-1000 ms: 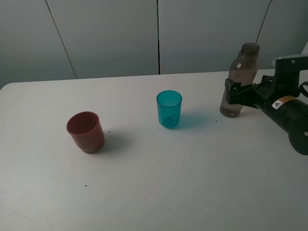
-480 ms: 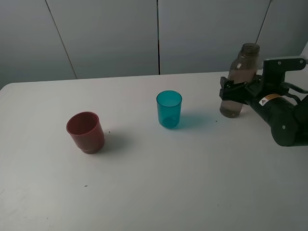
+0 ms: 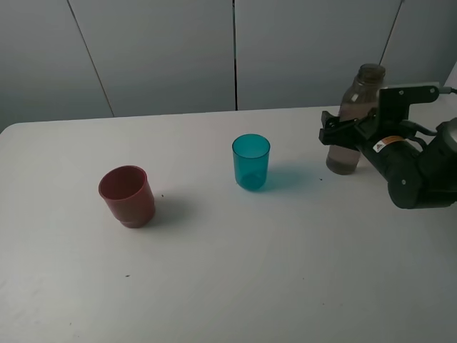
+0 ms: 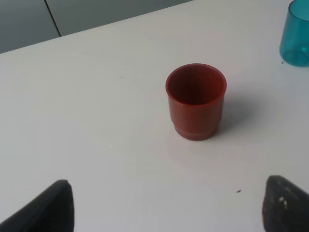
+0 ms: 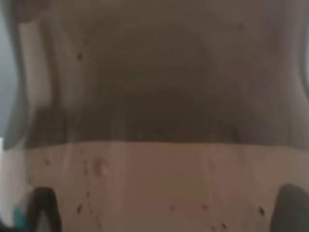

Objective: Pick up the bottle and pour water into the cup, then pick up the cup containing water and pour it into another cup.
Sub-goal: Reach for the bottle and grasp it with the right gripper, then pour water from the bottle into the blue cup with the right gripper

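White table [image 3: 285, 271], grey panelled wall [image 3: 164, 57] behind — right gripper [image 3: 343, 134] spread wide around the bottle [image 3: 360, 96]; left gripper [image 4: 169, 208] gapes too.

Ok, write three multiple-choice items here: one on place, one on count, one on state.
1. The bottle stands: A far left; B between the cups; C right of the teal cup.
2. Cups on the table: A one; B two; C four.
3. The right claw is: A open, bottle between its fingers; B shut, empty; C lifting a cup.
Key: C, it is rightmost. B, teal cup plus red cup. A, a fingertip shows either side of it.
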Motion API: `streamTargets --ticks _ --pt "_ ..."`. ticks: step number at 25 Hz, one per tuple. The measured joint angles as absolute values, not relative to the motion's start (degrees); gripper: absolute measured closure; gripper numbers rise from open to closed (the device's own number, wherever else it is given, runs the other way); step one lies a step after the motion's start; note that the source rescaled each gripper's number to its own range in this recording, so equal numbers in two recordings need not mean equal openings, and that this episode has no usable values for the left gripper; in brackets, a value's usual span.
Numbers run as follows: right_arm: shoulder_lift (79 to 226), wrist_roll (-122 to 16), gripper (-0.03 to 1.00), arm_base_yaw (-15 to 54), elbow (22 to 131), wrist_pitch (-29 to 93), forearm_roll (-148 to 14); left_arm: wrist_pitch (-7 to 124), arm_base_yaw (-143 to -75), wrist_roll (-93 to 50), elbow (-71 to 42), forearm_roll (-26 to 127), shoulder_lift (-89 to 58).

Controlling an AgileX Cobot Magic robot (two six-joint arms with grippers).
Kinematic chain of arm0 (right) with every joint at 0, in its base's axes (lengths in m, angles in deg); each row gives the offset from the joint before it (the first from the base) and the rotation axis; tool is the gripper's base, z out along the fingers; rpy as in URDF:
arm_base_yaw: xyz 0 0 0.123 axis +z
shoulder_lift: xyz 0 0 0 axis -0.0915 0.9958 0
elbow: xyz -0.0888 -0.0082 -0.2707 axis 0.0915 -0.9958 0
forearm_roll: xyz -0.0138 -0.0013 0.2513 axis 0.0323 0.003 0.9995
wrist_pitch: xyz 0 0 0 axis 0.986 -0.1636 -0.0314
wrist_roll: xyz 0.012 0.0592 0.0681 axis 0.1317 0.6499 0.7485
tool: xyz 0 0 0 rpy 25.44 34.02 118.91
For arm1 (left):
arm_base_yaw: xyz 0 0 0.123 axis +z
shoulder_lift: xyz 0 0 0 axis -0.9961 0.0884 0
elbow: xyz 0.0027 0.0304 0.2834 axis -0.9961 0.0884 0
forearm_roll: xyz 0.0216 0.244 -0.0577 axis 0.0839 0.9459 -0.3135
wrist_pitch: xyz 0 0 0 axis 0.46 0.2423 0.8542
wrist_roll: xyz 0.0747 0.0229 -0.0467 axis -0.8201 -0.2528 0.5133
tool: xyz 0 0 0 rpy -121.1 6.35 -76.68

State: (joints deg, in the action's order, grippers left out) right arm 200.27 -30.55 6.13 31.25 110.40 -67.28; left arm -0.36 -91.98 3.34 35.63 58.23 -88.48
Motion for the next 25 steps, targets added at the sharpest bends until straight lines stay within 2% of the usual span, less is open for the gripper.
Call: streamTargets --ticks 8,9,10,11,12,25 --pt "200.78 -30.67 -0.03 6.13 31.95 110.53 -68.16 -0.36 -91.98 3.34 35.63 58.23 -88.48" --pt "200.78 -30.67 0.04 6.13 31.95 110.53 -68.26 -0.36 -91.98 3.34 35.63 58.23 -88.48" --pt "200.78 -30.67 0.22 6.13 31.95 110.53 -68.26 -0.36 -91.98 3.34 35.63 58.23 -88.48" --pt "200.78 -30.67 0.56 6.13 31.95 110.53 -68.26 -0.36 -91.98 3.34 35.63 58.23 -88.48" --pt "200.78 -30.87 0.96 6.13 31.95 110.53 -68.26 -0.36 -91.98 3.34 35.63 58.23 -88.48" --pt "200.78 -31.89 0.97 6.13 31.95 110.43 -68.26 -0.36 -91.98 3.34 35.63 58.23 -88.48"
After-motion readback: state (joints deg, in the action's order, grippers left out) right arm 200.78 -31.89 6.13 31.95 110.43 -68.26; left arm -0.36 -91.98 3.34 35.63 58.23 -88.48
